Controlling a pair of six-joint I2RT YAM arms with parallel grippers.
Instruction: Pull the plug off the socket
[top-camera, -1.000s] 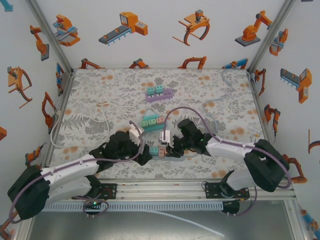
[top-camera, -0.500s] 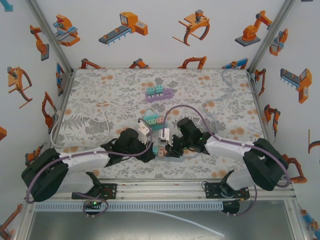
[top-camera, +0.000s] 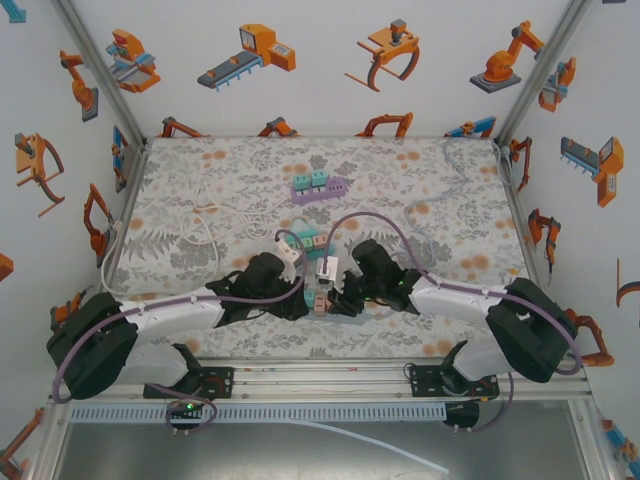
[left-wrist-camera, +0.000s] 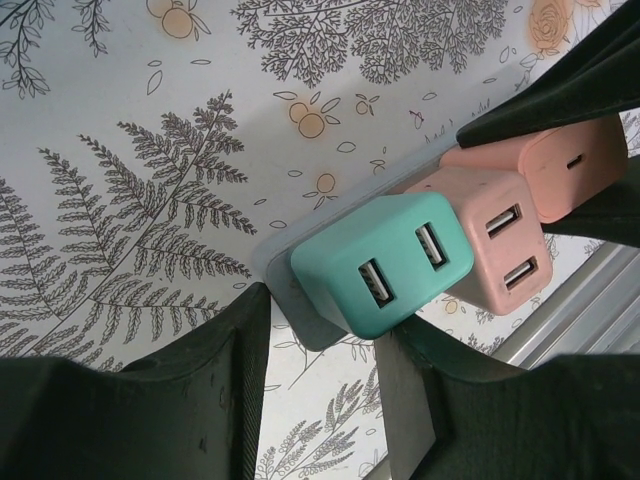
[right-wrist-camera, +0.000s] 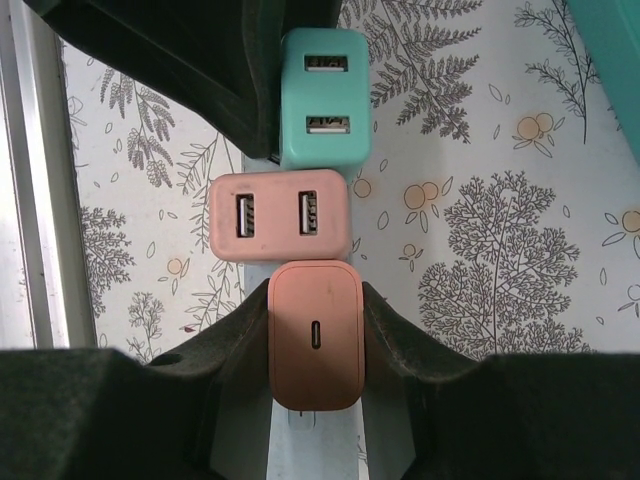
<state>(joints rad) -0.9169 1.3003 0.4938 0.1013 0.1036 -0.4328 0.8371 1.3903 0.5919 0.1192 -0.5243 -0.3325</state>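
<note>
The power strip (left-wrist-camera: 280, 285) lies near the front edge of the table, between the two arms, and it holds three plugs in one row: a teal plug (left-wrist-camera: 385, 262) at the end toward the left arm, a pink plug (right-wrist-camera: 278, 215) in the middle, and an orange plug (right-wrist-camera: 316, 335) at the end toward the right arm. All three are seated and touch their neighbours. The left gripper (left-wrist-camera: 320, 325) is clenched around the teal plug, with one finger on each side of it. The right gripper (right-wrist-camera: 315, 292) grasps the orange plug firmly between both pads. The table is covered with a floral cloth (top-camera: 200, 200), and on it, farther back, lie a purple strip (top-camera: 318, 186), a second strip with teal blocks (top-camera: 303, 243) and a white cable (top-camera: 205, 235). The walls (top-camera: 330, 70) are white with orange robot pictures. The long axis of the power strip runs left to right, roughly along the front edge, and the USB faces of the plugs point up.
</note>
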